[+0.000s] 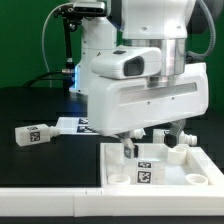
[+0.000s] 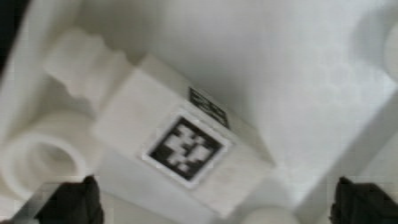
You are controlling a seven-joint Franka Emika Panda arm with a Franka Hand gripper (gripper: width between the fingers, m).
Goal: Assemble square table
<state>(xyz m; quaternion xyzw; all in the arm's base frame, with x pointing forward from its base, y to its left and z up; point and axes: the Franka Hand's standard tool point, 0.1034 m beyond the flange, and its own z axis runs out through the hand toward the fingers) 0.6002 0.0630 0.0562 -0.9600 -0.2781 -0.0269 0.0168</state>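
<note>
The square table top point(image 1: 160, 172) lies at the exterior view's lower right, white, with a raised rim, round sockets and a loose tagged leg lying inside. In the wrist view it point(image 2: 267, 70) fills the picture, showing the tagged leg in it and a round corner socket point(image 2: 36, 165). My gripper point(image 1: 155, 145) hangs low over the top's far part, jaws spread wide with nothing between them. In the wrist view the gripper point(image 2: 217, 203) shows only as two dark fingertips point(image 2: 71, 202), with the top's surface below them. One stubby tagged leg point(image 1: 35, 135) lies on the black table at the exterior view's left.
A long plain white rail point(image 1: 50, 205) runs along the front edge. A flat white tagged sheet, seemingly the marker board point(image 1: 75, 124), lies behind the leg, partly hidden by the hand. Black stands and cables point(image 1: 65, 50) rise at the back.
</note>
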